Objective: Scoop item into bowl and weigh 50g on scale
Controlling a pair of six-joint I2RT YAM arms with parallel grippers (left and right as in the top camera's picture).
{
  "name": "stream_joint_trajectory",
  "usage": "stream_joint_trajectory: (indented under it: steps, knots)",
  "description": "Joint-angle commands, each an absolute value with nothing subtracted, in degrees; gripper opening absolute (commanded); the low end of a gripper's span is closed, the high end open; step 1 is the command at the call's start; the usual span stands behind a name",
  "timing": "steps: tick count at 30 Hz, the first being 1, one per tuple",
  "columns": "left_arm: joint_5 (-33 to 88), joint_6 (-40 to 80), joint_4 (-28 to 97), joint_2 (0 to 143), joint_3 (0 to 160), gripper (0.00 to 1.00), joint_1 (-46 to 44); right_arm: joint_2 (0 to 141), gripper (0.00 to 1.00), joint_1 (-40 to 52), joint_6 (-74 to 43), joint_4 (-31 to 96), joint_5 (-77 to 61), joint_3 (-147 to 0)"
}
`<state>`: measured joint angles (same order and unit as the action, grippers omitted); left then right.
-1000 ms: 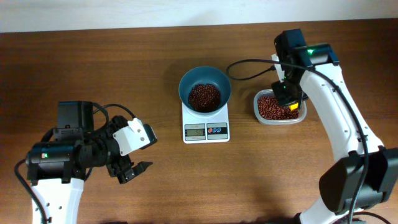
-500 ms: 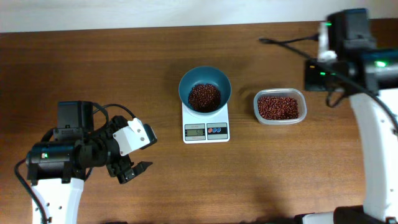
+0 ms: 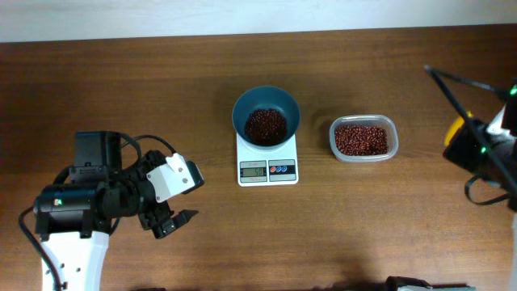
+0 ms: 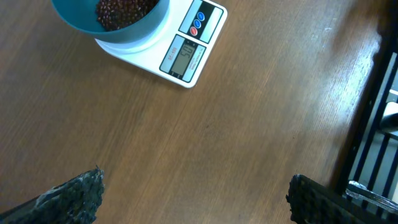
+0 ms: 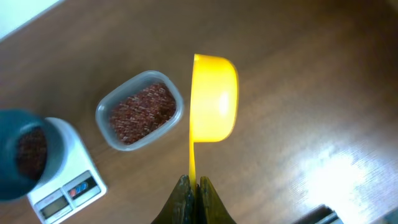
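Round teal bowl (image 3: 242,109) holds tiny oval beans (image 3: 265,125); yellow scoop (image 5: 213,99), seemingly plastic.

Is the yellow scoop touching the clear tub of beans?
Apart. The overhead view shows bare table between the yellow scoop and the clear tub.

The right hand (image 5: 191,185) has carried the yellow scoop (image 5: 213,96) away from the tub (image 3: 394,137).

A brown wooden surface (image 3: 161,89) carries a clear plastic tub (image 3: 395,139) with rounded corners; a yellow scoop (image 5: 214,96) hangs over bare wood, apart from the tub.
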<state>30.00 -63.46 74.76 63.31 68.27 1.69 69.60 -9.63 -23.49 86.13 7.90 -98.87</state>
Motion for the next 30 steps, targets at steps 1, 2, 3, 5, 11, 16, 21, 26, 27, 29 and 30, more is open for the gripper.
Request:
stream_joint_trajectory:
  steps: [1, 2, 3, 5, 11, 16, 21, 26, 27, 29, 30]
  knots:
    - [30.2, -64.4, 74.9, 62.8, 69.4, 0.98, 2.0, 64.6, 0.04, -11.0, -28.6, 82.2, 9.6, -87.8]
    - [30.2, -64.4, 74.9, 62.8, 69.4, 0.99, 2.0, 62.1, 0.04, -11.4, -30.2, 80.0, 9.5, -83.8]
    - [30.2, -64.4, 74.9, 62.8, 69.4, 0.98, 2.0, 59.7, 0.04, -11.9, -32.3, 77.8, 9.5, -80.1]
    - [30.2, -64.4, 74.9, 62.8, 69.4, 0.98, 2.0, 55.4, 0.04, -12.8, -35.8, 73.0, 9.5, -73.5]
    - [30.2, -64.4, 74.9, 62.8, 69.4, 0.98, 2.0, 46.3, 0.04, -15.4, -39.5, 59.2, 5.0, -54.8]
    - [30.2, -64.4, 74.9, 62.8, 69.4, 0.98, 2.0, 46.0, 0.04, -17.9, -41.4, 52.2, 1.2, -45.0]
    - [30.2, -64.4, 74.9, 62.8, 69.4, 0.98, 2.0, 45.3, 0.04, -23.2, -41.4, 46.7, -1.8, -40.4]
    - [30.2, -64.4, 74.9, 62.8, 69.4, 0.99, 2.0, 45.3, 0.04, -31.3, -40.3, 40.1, -10.9, -34.6]
    - [30.2, -64.4, 74.9, 62.8, 69.4, 0.98, 2.0, 45.3, 0.04, -33.0, -38.3, 36.6, -14.8, -32.6]
    - [30.2, -64.4, 74.9, 62.8, 69.4, 0.98, 2.0, 45.3, 0.04, -35.5, -37.7, 29.2, -20.7, -28.8]
    - [30.2, -64.4, 74.9, 62.8, 69.4, 0.98, 2.0, 45.3, 0.04, -36.5, -37.8, 25.6, -22.7, -26.7]
